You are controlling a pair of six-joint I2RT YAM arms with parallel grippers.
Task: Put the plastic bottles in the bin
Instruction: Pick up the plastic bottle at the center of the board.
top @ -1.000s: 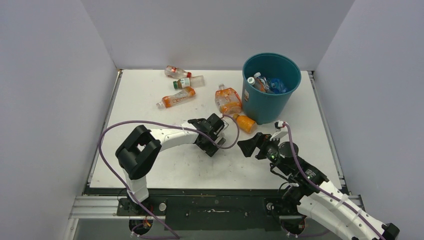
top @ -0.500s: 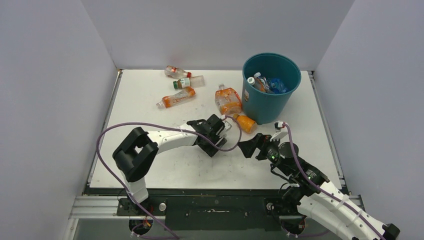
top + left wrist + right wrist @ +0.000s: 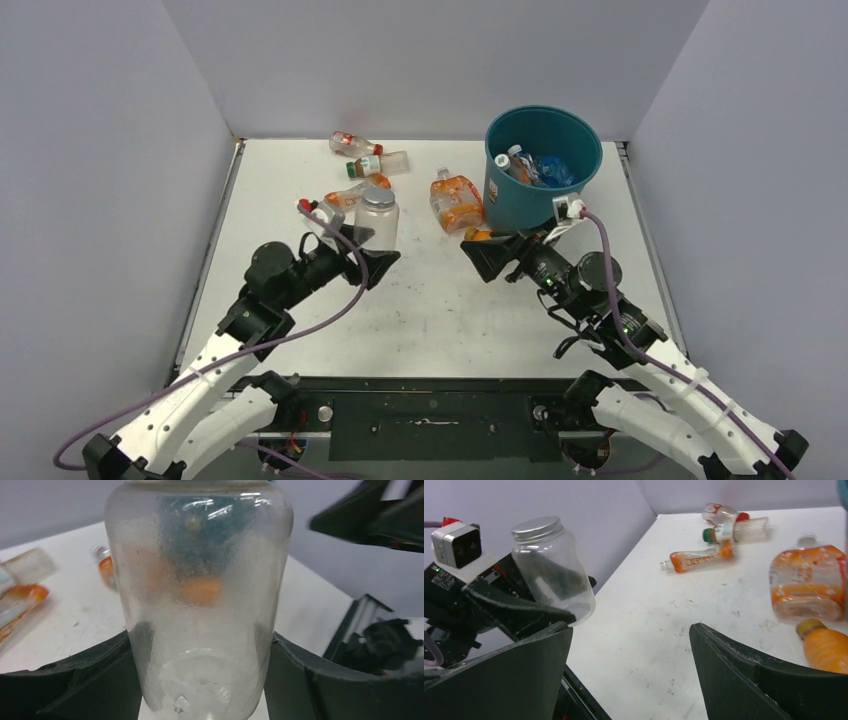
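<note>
Swung back leftward, the left gripper (image 3: 368, 258) now clamps a clear silver-capped bottle (image 3: 377, 222) upright above the counter (image 3: 450, 310), well apart from the bin (image 3: 530, 215); the right gripper (image 3: 480, 256), spread wide, faces the left one, likely to take the bottle from it

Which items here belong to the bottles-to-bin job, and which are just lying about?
Job: bin; bottles inside it; clear jar in left pincer; red-capped bottle; green-capped bottle; orange-label bottle; crushed orange bottle; small orange bottle.
Not job: purple cables only.
</note>
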